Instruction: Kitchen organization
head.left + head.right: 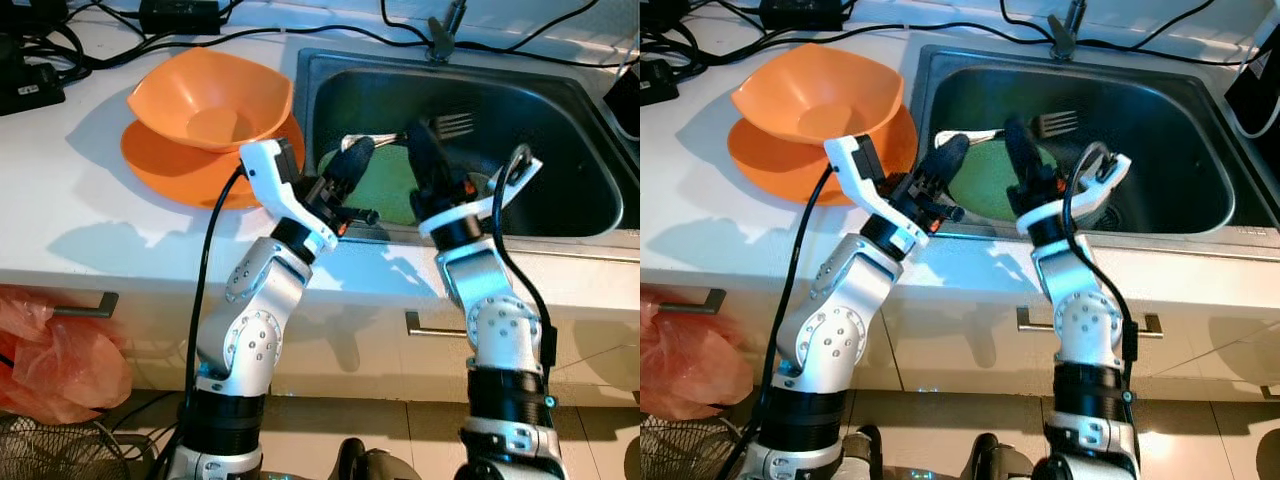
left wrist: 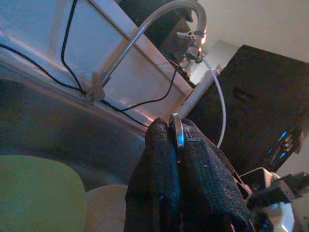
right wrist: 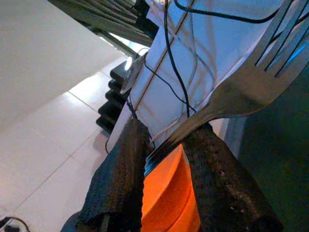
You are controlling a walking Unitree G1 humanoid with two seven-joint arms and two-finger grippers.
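Over the steel sink (image 1: 560, 110) both grippers meet. My right gripper (image 1: 420, 142) is open around a silver fork (image 1: 455, 125), its tines pointing right; the fork (image 3: 251, 82) crosses between the black fingers (image 3: 217, 179). My left gripper (image 1: 357, 152) is shut on the rounded end of a thin silver handle (image 2: 176, 131). That handle (image 1: 375, 139) runs toward the right gripper in line with the fork; whether it is the same piece I cannot tell. A green plate (image 1: 390, 190) lies in the sink below them.
An orange bowl (image 1: 215, 95) sits on an orange plate (image 1: 160, 165) on the white counter, left of the sink. The faucet (image 1: 445, 35) and black cables run along the back. A red plastic bag (image 1: 40, 350) hangs at the lower left by the drawers.
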